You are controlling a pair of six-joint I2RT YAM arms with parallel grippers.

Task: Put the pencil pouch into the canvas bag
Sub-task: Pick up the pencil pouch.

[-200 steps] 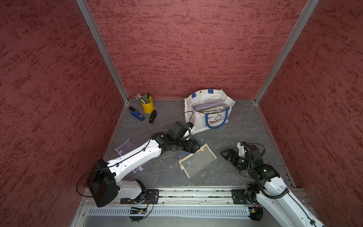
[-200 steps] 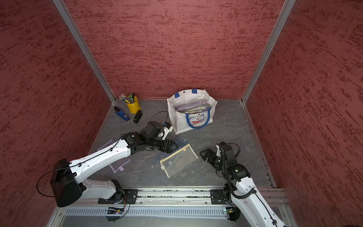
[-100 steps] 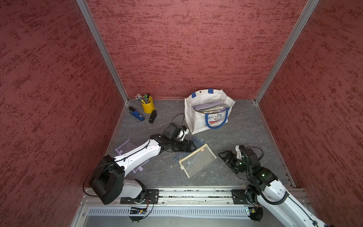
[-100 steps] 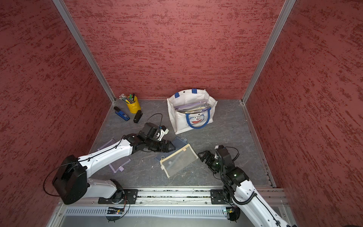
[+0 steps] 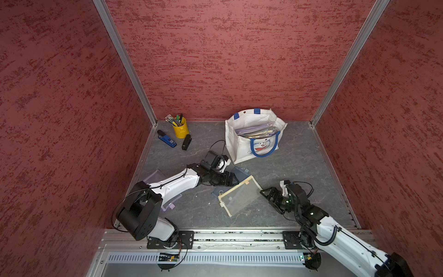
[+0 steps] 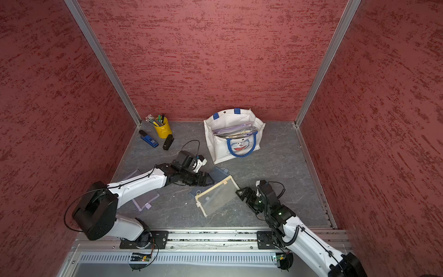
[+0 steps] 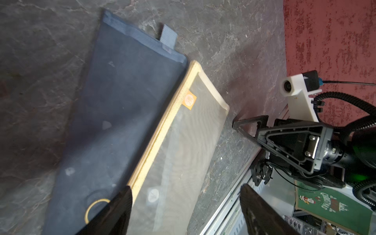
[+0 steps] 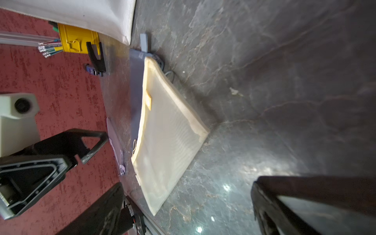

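3 walls close in the cell: a back wall [image 5: 227, 60], a left wall [image 5: 60, 108] and a right wall [image 5: 395, 108], all in a rough dark red finish with darker streaks. 2 bare aluminium posts [image 5: 124, 62] stand in the corners where the walls meet. The floor [image 5: 299, 156] is a dark grey slab with pale veins, like slate, and small bright glints [image 8: 225, 187] of light lie on it. A metal rail [image 5: 239, 236] runs along the front edge, with a slotted grey strip [image 5: 239, 259] below it. The light is even and soft, and shadows are faint
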